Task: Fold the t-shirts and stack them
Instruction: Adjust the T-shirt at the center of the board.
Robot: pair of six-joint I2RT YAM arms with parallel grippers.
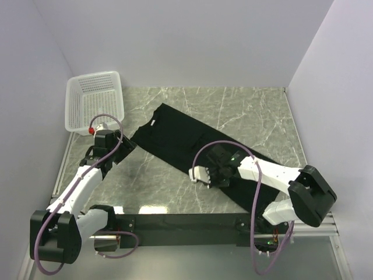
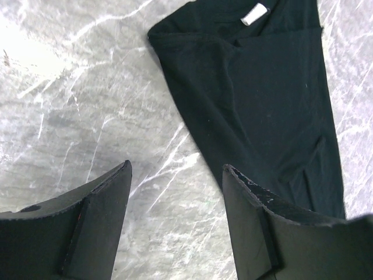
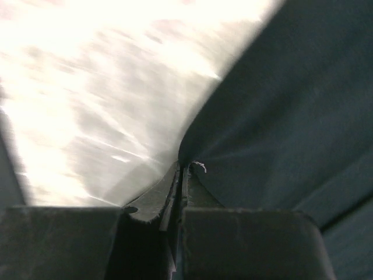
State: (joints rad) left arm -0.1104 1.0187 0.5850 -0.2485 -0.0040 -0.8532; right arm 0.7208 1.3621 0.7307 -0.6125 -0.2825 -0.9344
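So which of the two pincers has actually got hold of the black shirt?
The right pincer: it is shut on the near edge of the black t-shirt. The left pincer stands open over the marble table beside the shirt, holding nothing.

T-shirt [image 1: 175, 140] across table [image 1: 233, 111], basket [image 1: 96, 76] at far-left corner

Counter [image 1: 233, 111]: grey-green stone-look surface with white veining, level, matt to semi-gloss. Back wall [image 1: 186, 41], left wall [image 1: 29, 87] and right wall [image 1: 338, 87]: plain, pale, unmarked, closing the counter in on three sides. Metal edge strip [image 1: 63, 169] runs along the counter's left side. Lighting: even and diffuse from above, with soft shadows. A bright reflection [image 1: 116, 209] sits on the counter near the front edge. Strong glare washes out the veining in the right wrist view [image 3: 116, 46].
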